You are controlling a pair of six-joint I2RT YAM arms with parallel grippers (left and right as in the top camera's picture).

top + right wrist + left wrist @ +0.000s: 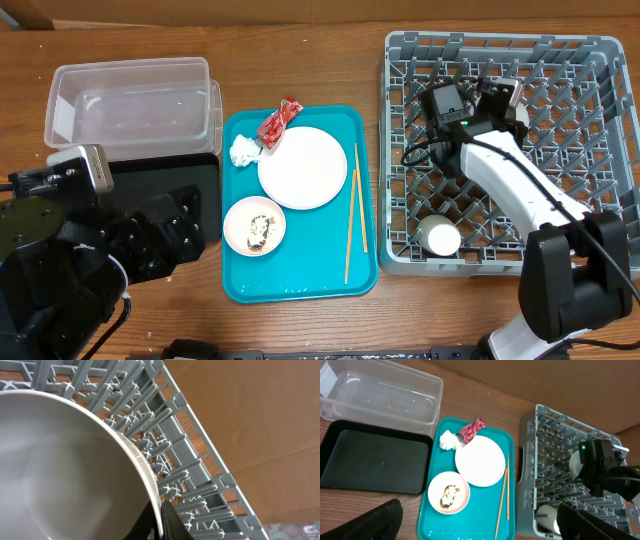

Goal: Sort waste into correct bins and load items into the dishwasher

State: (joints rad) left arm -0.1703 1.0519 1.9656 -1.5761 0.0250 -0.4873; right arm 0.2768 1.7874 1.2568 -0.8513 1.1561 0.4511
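Observation:
My right gripper (500, 97) is inside the grey dish rack (500, 42), shut on the rim of a white bowl (60, 470); its fingers (160, 520) pinch the edge. A white cup (438, 237) lies in the rack's near left corner. On the teal tray (300, 272) lie the plate (302, 167), a bowl with food scraps (254, 225), chopsticks (351, 215), a red wrapper (279, 122) and a white napkin (243, 151). My left gripper (479, 506) is open and empty, held high at the left over the black tray (170, 170).
The clear tub (130, 100) stands empty at the back left, just behind the black tray. The teal tray sits between the black tray and the rack. Bare wooden table lies in front of the trays.

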